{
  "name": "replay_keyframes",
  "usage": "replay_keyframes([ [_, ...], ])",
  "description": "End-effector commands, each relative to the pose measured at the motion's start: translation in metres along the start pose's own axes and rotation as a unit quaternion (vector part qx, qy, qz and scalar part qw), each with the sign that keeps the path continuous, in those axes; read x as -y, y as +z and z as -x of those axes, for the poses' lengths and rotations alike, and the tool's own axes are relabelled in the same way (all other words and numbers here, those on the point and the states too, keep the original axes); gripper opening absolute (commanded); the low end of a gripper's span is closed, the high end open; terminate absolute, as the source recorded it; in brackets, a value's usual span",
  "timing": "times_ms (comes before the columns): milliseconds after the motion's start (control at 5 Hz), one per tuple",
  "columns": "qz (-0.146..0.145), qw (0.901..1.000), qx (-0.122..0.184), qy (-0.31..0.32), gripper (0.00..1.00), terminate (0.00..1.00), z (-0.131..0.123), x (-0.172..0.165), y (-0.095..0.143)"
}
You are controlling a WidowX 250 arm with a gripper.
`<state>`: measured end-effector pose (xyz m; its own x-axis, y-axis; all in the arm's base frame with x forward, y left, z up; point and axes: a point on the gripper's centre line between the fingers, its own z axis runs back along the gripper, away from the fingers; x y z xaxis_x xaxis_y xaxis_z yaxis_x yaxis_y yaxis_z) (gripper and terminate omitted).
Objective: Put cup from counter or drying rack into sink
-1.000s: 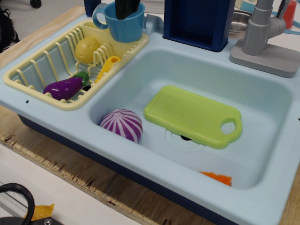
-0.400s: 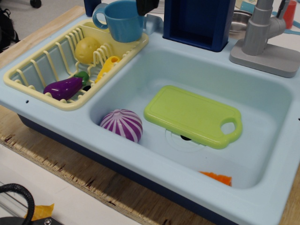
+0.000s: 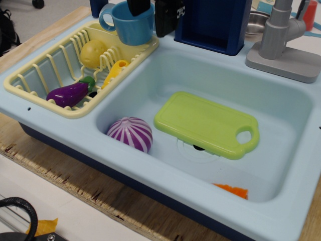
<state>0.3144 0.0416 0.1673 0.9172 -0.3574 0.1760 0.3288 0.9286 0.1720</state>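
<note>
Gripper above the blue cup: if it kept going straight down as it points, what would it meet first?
Probably the cup: one finger of the gripper sits over its mouth, the other just outside its right wall. Depth is uncertain from this single view.

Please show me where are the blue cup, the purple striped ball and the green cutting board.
blue cup [image 3: 134,29]: main camera view, on its outer front wall.
purple striped ball [image 3: 130,133]: main camera view, on the middle of its top.
green cutting board [image 3: 203,122]: main camera view, on its flat upper face.
</note>
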Motion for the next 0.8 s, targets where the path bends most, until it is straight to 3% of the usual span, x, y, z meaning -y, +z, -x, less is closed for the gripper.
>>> replay_keyframes([
  [0, 0.004, 0.9998, -0.016, 0.015, 1.0, 0.0, 0.001, -0.005, -0.008],
  [200, 0.009, 0.9996, -0.018, 0.021, 0.0, 0.0, 0.002, -0.004, -0.011],
  [600, -0.001, 0.9992, -0.007, 0.041, 0.0, 0.0, 0.012, 0.013, 0.005],
])
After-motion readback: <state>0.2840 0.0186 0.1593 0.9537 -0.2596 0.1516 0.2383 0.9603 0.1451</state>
